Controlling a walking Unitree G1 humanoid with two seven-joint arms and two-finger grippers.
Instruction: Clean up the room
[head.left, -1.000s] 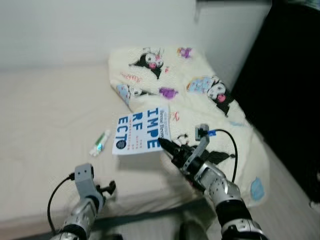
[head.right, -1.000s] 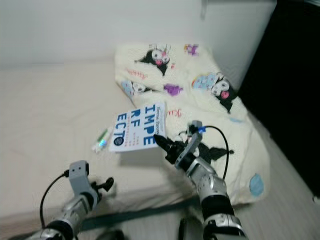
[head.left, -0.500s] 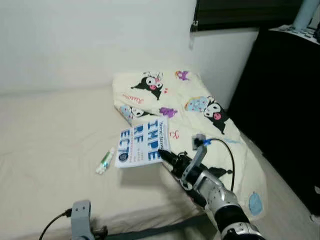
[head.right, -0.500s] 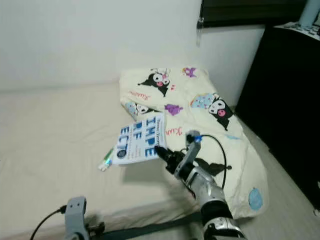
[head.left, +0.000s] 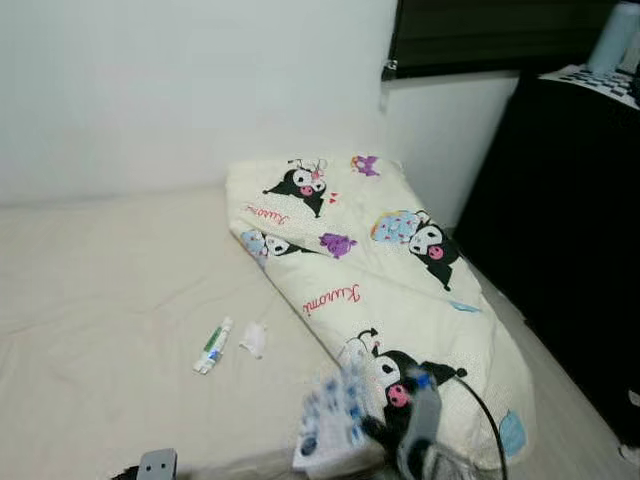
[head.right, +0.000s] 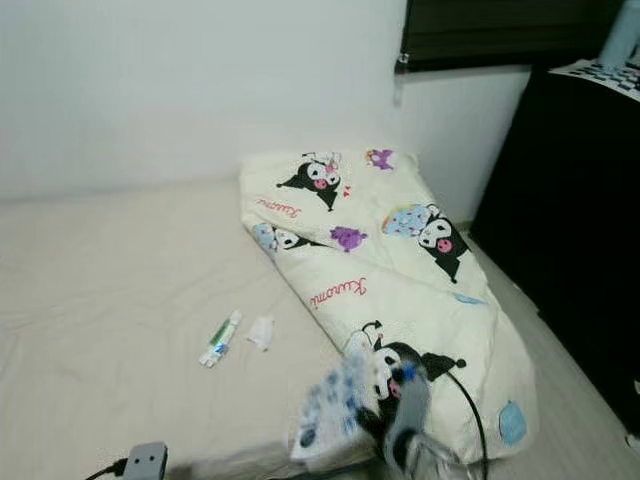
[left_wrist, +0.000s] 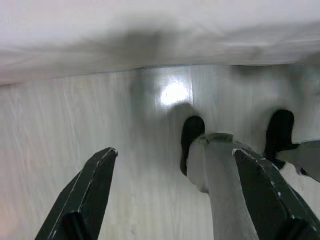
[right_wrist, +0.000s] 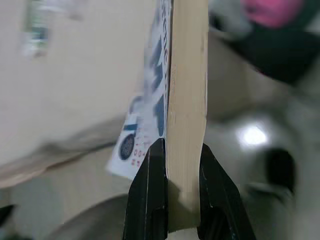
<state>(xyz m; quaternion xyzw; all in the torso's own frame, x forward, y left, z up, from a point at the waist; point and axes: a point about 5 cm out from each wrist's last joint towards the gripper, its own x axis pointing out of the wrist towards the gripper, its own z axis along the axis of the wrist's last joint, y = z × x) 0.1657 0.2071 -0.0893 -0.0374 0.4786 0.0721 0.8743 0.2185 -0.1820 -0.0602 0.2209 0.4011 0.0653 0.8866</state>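
Note:
My right gripper (right_wrist: 181, 148) is shut on a white book with blue lettering (right_wrist: 186, 100), clamping its lower edge between both fingers (right_wrist: 150, 190). In the eye views the book (head.left: 328, 420) is blurred and hangs low over the bed's near edge, in front of the cartoon-print quilt (head.left: 380, 270). A green and white tube (head.left: 212, 346) and a small white scrap (head.left: 253, 338) lie on the beige sheet (head.left: 100, 300). My left gripper (left_wrist: 175, 154) is open and hangs over the pale floor beside the bed.
A tall black cabinet (head.left: 570, 230) stands to the right of the bed, with a strip of floor (head.left: 570, 390) between them. A white wall runs behind the bed. My own leg and dark feet (left_wrist: 215, 160) show on the wooden floor.
The right gripper has carried the book down and back from the middle of the bed to its near edge. The white scrap now shows. The left arm has moved sideways; the camera has tilted up.

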